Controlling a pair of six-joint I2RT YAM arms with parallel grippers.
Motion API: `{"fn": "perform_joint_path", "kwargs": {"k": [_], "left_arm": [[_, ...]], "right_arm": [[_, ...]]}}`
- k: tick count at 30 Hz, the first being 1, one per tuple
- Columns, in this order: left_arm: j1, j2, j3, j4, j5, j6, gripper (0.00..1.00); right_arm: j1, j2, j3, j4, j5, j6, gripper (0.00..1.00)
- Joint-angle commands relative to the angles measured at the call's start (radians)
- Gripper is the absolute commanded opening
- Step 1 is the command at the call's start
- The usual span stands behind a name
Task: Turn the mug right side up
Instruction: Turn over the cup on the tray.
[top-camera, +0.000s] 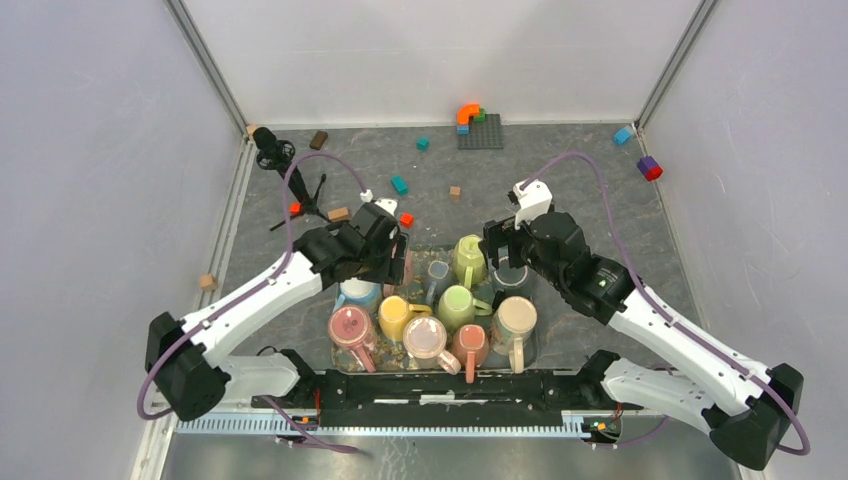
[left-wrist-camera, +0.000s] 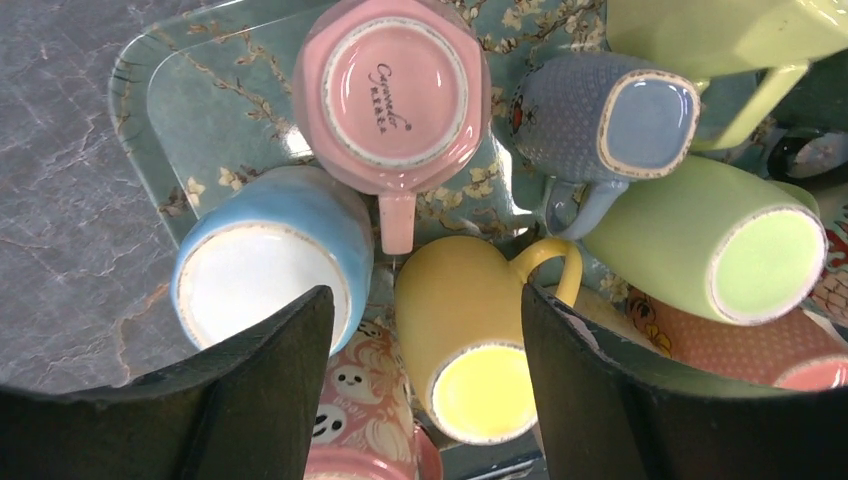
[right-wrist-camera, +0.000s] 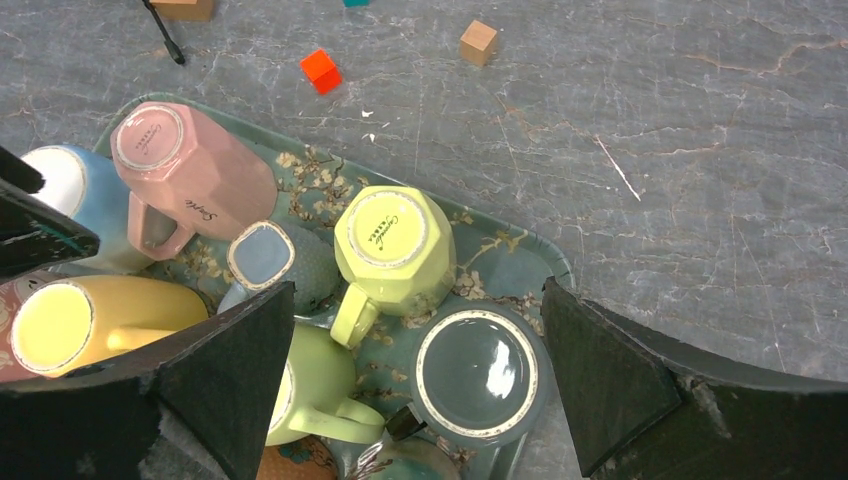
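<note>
The left end effector and right end effector hang above the tray, tilted, jaws spread wide.

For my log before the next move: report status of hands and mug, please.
Left hand open, empty, above pink mug, bottom up. Right hand open, above grey mug, bottom up. Neighbour mugs crowd both on tray.

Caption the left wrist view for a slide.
Open left tool above upside-down mugs on a floral tray, yellow mug centred.
</note>
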Motion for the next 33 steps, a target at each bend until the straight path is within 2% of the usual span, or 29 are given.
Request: {"fn": "perform_joint_path", "kwargs": {"k": [1,6,10,33], "left_arm": [[-0.012,0.043,0.04,0.07,-0.06,-0.054,0.72],[-0.015,0.082,0.0,0.119,-0.063,-0.059,0.6],[-0.017,0.107,-0.031,0.175,-0.071,-0.056,0.55],[-0.018,0.162,-0.152,0.283,-0.155,-0.066,0.46]], "right_arm": [[0.001,-0.038,-0.019,0.027,0.029,0.0,0.98],[0.001,-0.064,-0.036,0.021,0.051,-0.012,0.98],[0.0,-0.062,-0.031,0.027,0.046,-0.019,0.98],[0.002,-0.098,-0.071,0.048,0.01,-0.012,0.98]]}}
